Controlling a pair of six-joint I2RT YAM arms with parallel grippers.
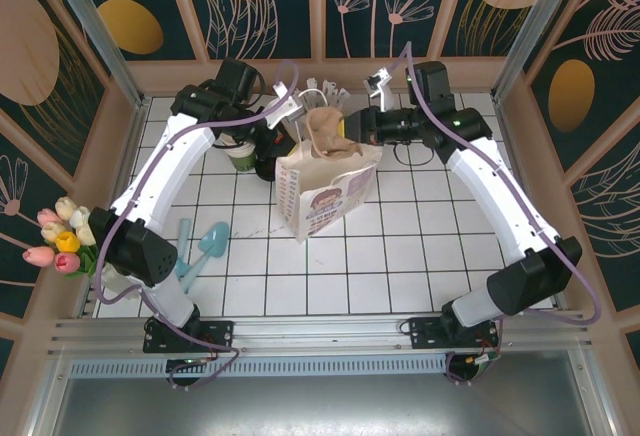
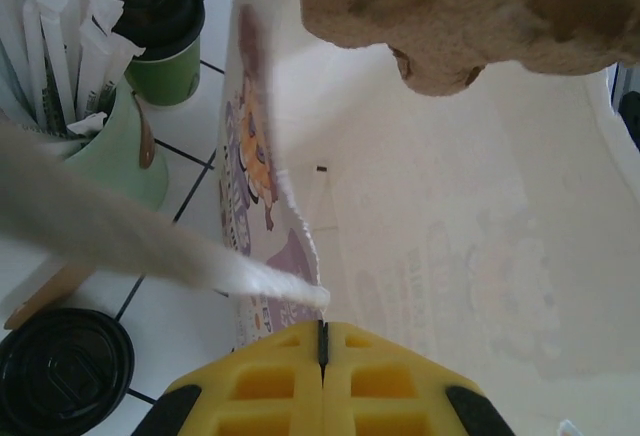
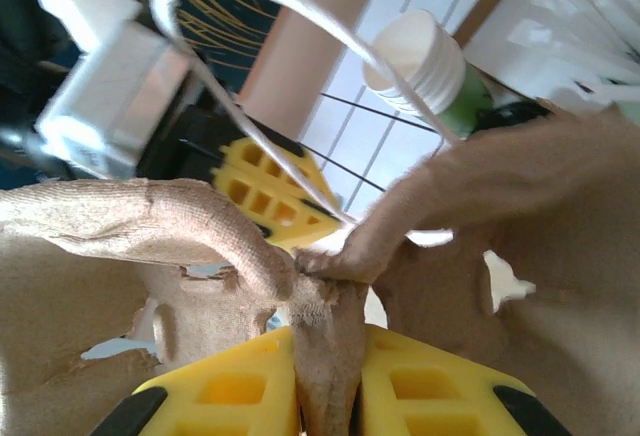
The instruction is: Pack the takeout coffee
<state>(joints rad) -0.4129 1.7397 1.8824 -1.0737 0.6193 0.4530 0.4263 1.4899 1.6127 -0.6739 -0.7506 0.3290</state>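
Takeout coffee (image 2: 160, 26) stands on the counter (image 1: 400, 256) behind the paper bag (image 1: 325, 196), just beside the cup of sticks (image 2: 105, 146). Left tool (image 2: 322, 341) is pinched on the paper bag's rim. Right tool (image 3: 325, 386) is clamped on a pulp cup carrier (image 3: 130, 221) over the bag's mouth.

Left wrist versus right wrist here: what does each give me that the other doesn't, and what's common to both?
Left wrist adds a clear look at the takeout coffee, upright on the tiles, a second black lid and the paper bag's inside. Right wrist adds the stack of lidless cups and the right gripper, jaws shut on the pulp cup carrier. Shared: that carrier, the bag's white handle, and the left gripper, jaws shut on the bag's rim.
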